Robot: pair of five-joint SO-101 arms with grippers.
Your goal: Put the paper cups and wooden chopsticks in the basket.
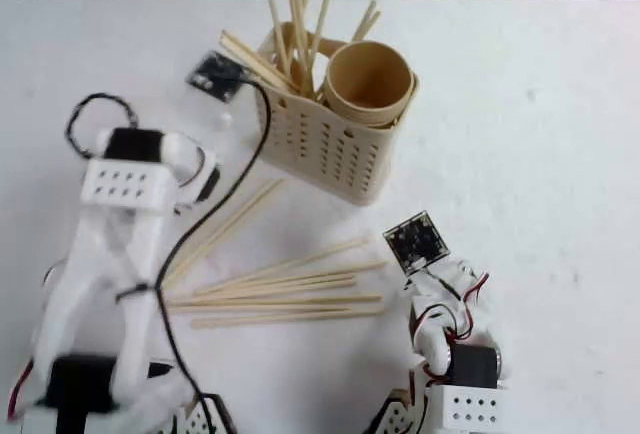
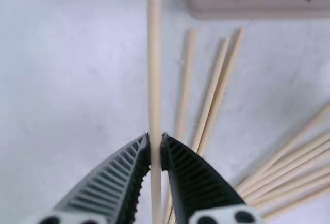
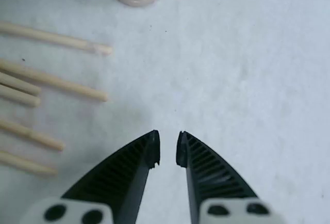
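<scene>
Now our left tool (image 2: 155, 138) pinches one chopstick (image 2: 154, 53). Our right tool (image 3: 167, 144), barely ajar and empty, sits beside loose chopsticks (image 1: 280, 302) near the basket (image 1: 330, 149).

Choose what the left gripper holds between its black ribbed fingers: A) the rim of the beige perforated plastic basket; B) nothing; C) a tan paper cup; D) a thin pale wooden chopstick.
D: the left wrist view shows the left gripper shut on one thin pale wooden chopstick that stands out past its tips.

Cup (image 1: 370, 84) and upright chopsticks (image 1: 297, 14) in basket (image 1: 335, 154), loose chopsticks (image 1: 290, 301) fanned on surface (image 1: 540, 154) between two arms.
</scene>
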